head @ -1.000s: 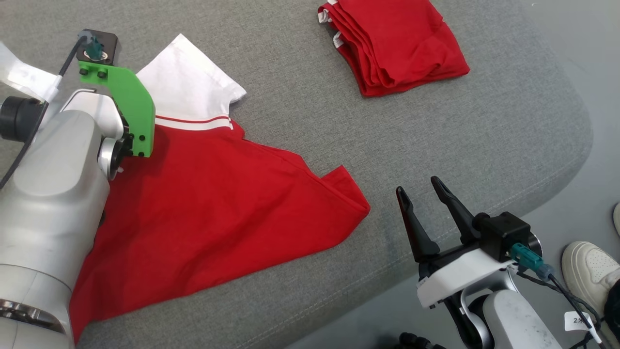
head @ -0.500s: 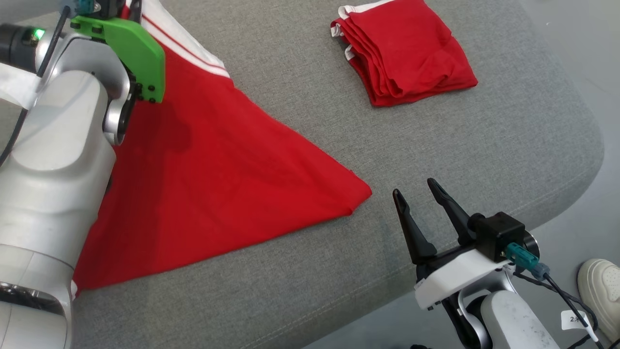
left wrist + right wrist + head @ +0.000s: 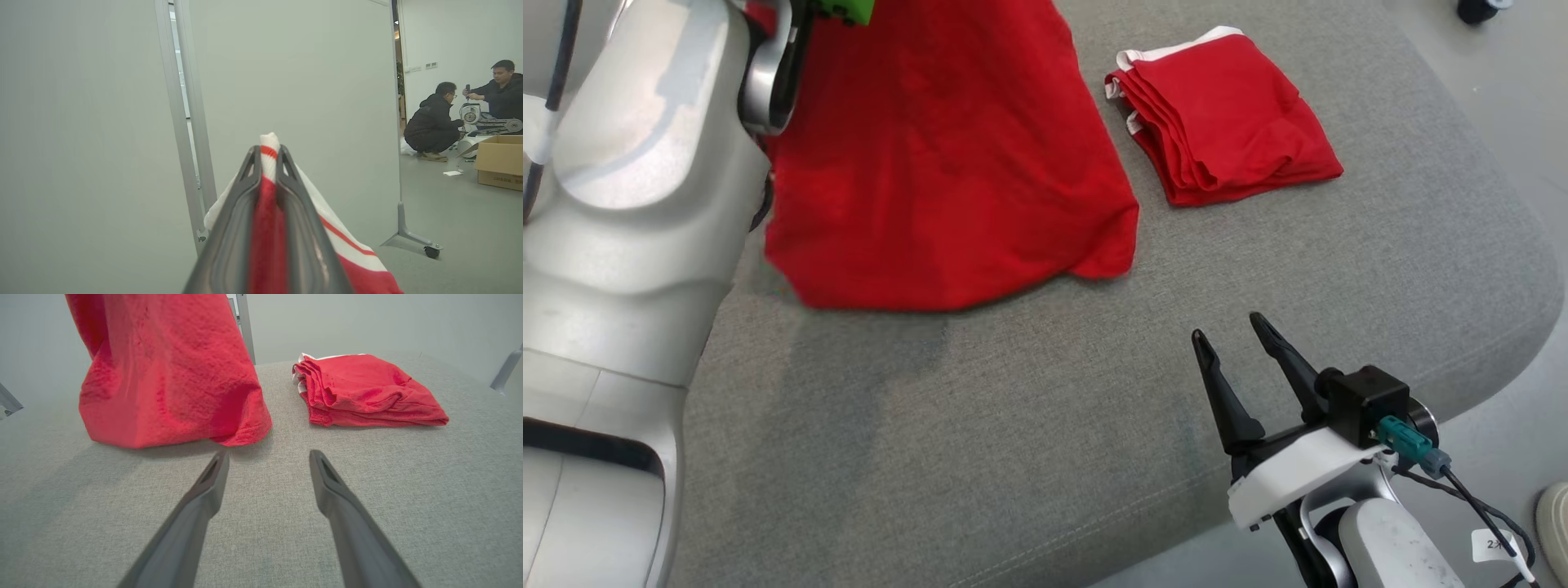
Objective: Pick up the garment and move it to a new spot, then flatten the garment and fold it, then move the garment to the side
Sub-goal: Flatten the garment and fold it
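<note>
Hanging garment clamped by left fingers | right fingers apart | hem corner near folded pile, not touching

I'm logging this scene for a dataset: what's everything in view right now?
garment: one, red with white striped trim, hanging from the left pincer over the table
folded pile: one, red with white edges, on the table's far right
table: one, grey fabric top
partition: one, pale, on a wheeled foot
cardboard box: one, brown, on the floor
people: two, dark clothes, near the box
left pincer: one, dark, shut on the garment's trim
right pincer: one, dark, open, above the table's near edge
</note>
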